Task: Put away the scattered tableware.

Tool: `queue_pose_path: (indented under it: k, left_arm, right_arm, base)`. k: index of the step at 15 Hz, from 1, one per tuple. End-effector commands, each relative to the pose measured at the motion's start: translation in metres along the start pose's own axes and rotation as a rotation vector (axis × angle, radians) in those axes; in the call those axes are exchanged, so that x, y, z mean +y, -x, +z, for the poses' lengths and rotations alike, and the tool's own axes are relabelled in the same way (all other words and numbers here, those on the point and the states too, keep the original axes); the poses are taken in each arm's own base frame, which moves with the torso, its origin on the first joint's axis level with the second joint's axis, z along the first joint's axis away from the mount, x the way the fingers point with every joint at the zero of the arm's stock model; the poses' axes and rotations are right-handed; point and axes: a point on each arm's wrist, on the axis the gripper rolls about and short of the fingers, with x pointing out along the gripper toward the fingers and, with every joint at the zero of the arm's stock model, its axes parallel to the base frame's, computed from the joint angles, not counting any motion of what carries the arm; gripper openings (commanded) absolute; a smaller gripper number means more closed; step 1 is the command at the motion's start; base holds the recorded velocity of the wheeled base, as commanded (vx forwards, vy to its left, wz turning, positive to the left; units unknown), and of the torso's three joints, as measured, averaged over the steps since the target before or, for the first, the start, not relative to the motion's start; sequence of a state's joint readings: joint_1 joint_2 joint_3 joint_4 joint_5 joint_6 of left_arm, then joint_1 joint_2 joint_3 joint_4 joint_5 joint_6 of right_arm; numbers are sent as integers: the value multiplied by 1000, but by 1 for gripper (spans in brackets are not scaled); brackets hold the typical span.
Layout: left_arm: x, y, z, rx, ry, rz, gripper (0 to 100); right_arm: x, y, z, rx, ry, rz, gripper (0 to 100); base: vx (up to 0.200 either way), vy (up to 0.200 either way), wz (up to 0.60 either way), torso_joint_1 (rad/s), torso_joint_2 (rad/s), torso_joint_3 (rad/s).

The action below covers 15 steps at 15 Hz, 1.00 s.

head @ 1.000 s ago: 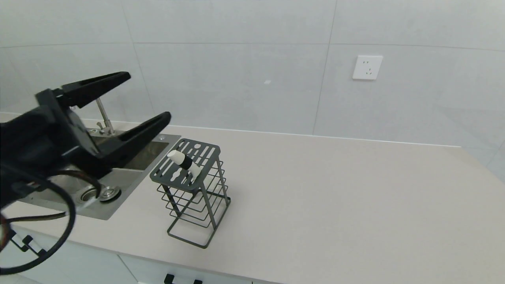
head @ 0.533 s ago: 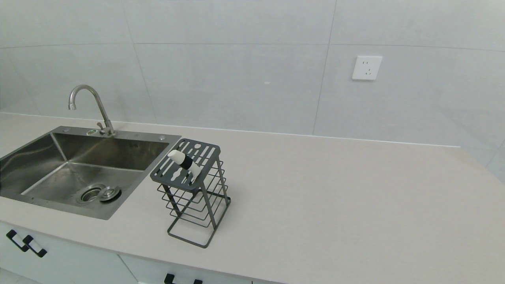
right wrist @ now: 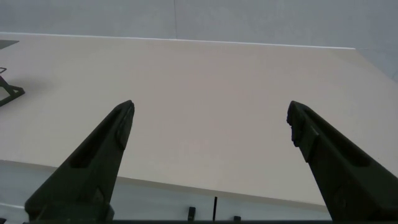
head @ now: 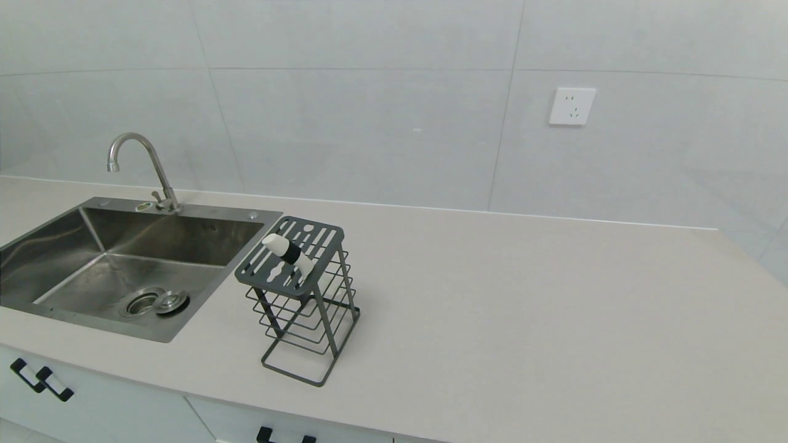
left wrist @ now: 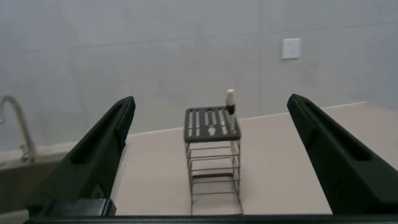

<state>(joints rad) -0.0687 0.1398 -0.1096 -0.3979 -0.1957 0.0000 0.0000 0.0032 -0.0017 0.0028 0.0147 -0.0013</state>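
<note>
One white-handled utensil (head: 287, 251) leans in the slotted top of the wire rack (head: 322, 235) beside the sink (head: 184, 234), while the left gripper (left wrist: 210, 102) and right gripper (right wrist: 210, 109) are both spread wide and empty, so that stowing looks finished and the next move probably calls for locating another stray piece.
</note>
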Motion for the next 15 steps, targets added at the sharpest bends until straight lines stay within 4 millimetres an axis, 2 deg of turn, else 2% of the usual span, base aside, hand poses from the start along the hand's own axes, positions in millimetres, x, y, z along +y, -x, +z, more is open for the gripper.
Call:
queue_pose_path:
  k: [1,2,4,13,15]
  left_arm:
    - [-3,10,-32,64,-8,50,100]
    - [-5,18,-49,163,1,75,100]
    - [-3,24,-68,359,23,232,100]
    - [-3,24,-69,366,28,229,100]
    - [-3,24,-69,366,28,229,100]
  right_arm:
    - [0,0,0,2,2,1,100]
    - [0,0,0,2,2,-1,100]
    - [0,0,0,0,2,-1,100]
    - [0,0,0,2,2,1,100]
    - [0,0,0,2,2,1,100]
  base:
    - [0,0,0,0,0,0]
    - [0,0,0,0,0,0]
    - [0,0,0,0,0,0]
    - [0,0,0,0,0,0]
    - [0,0,-600,2,5,2]
